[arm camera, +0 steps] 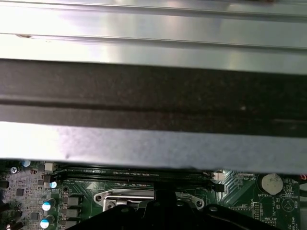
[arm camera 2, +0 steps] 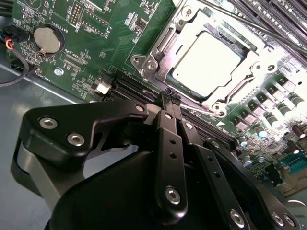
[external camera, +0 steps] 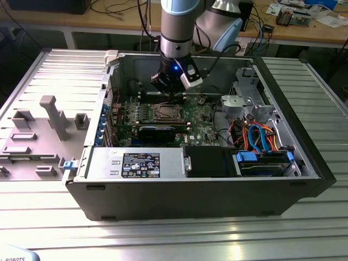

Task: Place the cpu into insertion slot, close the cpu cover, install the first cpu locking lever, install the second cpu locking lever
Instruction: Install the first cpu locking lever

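Note:
The cpu (arm camera 2: 206,60) lies flat in the insertion slot (external camera: 165,112) on the green board, its pale metal top showing through the window of the cpu cover (arm camera 2: 160,45). The cover lies down over it. A thin metal lever rod (arm camera 2: 249,23) runs slanted past one side of the socket. My gripper (arm camera 2: 171,95) hangs just above the board beside the socket's edge, its black fingers (arm camera 2: 169,143) pressed together with nothing between them. In the exterior view the gripper (external camera: 173,93) stands over the socket's far edge. A corner of the cover frame (arm camera: 125,197) appears in the first wrist view.
The board sits inside an open computer case (external camera: 206,196). Long black card slots (arm camera 2: 129,88) run beside the socket, and a coin battery (arm camera 2: 47,39) lies further off. Orange and blue cables (external camera: 258,136) and a drive cage fill the exterior view's right. A grey fixture plate (external camera: 38,136) lies to its left.

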Controlling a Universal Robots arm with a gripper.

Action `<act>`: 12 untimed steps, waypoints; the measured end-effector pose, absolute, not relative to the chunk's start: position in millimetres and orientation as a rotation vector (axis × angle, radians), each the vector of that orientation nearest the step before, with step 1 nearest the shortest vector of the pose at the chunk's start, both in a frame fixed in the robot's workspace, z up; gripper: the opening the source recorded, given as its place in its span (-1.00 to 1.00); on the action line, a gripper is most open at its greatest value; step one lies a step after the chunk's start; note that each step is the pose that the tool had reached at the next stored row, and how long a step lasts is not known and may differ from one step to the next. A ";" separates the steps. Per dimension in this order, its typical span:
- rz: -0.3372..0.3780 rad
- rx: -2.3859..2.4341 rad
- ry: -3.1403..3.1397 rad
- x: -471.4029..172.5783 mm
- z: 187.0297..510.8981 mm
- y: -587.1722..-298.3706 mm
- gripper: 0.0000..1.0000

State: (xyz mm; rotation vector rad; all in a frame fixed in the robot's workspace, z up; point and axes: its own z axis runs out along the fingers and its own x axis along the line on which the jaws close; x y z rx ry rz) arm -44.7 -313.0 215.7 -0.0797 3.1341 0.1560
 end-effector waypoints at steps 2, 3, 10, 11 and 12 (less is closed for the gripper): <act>0.152 -0.079 3.134 -44.3 214.7 -312.8 -0.79; 0.150 -0.079 3.135 -44.2 214.3 -312.8 -0.79; 0.144 -0.080 3.135 -43.9 210.0 -312.8 -0.79; 0.143 -0.080 3.135 -43.3 209.1 -312.8 -0.79; 0.143 -0.080 3.135 -42.9 208.6 -312.8 -0.79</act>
